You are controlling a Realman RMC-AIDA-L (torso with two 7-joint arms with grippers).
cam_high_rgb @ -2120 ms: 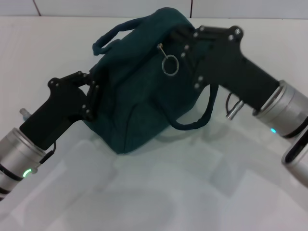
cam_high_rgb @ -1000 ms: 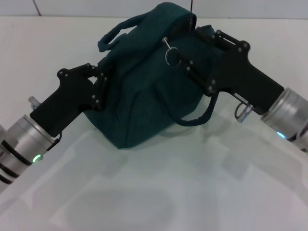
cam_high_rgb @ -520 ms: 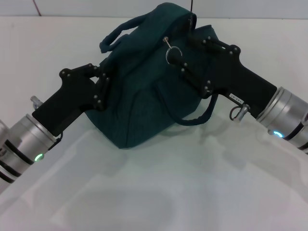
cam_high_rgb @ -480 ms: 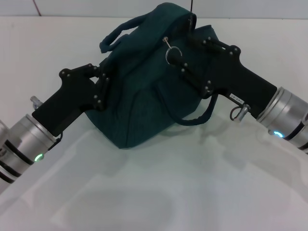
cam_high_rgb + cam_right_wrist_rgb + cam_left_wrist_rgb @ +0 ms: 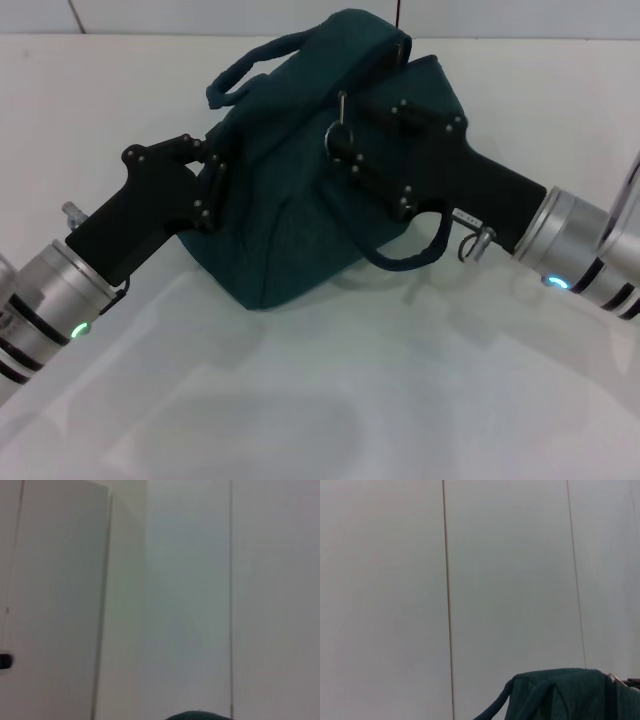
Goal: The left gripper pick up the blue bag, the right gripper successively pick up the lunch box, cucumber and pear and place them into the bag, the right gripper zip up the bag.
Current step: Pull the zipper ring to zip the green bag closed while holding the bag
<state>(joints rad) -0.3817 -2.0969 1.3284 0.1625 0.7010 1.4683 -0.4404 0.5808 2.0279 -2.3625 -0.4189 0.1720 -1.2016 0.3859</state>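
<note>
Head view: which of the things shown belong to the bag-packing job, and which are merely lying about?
Part of the job:
- dark teal fabric lunch bag with loop handles
- metal ring zip pull
- left gripper, against the bag's side
- right gripper, at the zip pull

Just there:
- white table; nothing else lies loose on it

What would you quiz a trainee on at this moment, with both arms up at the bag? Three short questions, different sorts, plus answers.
1. Short answer: where does the left gripper hold the blue bag, by a loop handle or by the side fabric?
2. True or false: a lunch box stands on the table beside the bag.
3. Multiple choice: the right gripper is at
A. the metal ring zip pull
B. the handle hanging down the bag's front
C. the bare tabletop, away from the bag

Key
1. The side fabric, on the bag's left end.
2. False; no lunch box is in view.
3. A
</note>
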